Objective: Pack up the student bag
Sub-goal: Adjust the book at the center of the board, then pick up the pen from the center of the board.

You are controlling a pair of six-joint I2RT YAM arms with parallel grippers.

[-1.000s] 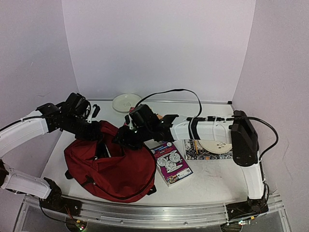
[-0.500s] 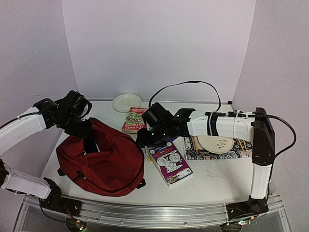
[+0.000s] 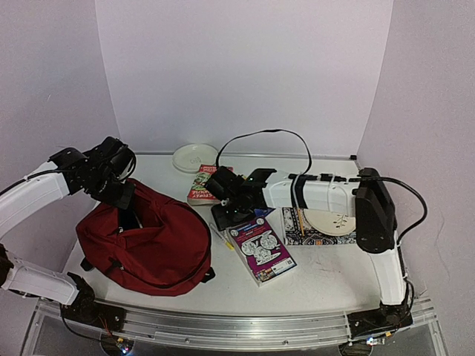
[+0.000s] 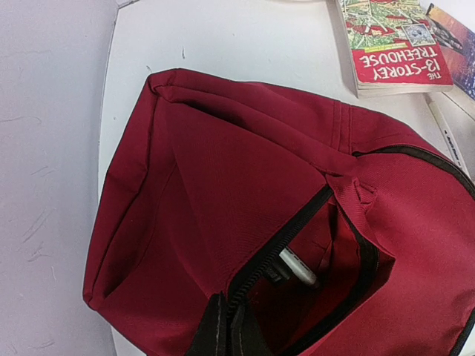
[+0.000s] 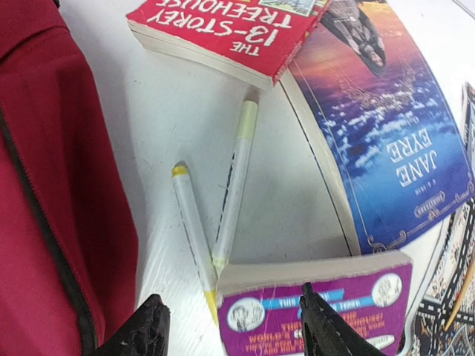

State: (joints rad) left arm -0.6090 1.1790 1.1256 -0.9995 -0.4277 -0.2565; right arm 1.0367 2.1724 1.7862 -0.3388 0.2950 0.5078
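currently your left gripper [image 4: 226, 337] is pinched tight on the zip edge of the dark red soft fabric backpack [image 3: 141, 241], slumped far left, mouth open. right gripper [image 5: 236, 330] gapes empty over 2 white yellow-tipped pens [image 5: 194, 230]; closing here may snag the purple paperback book [image 5: 319, 300] or roll them.

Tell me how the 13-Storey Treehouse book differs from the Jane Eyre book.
The Treehouse book has a red cover with white lettering; the Jane Eyre book shows a blue and purple sky. The Treehouse book lies nearer the student bag, and its corner seems to overlap the Jane Eyre book. Both lie flat on the table, covers up.
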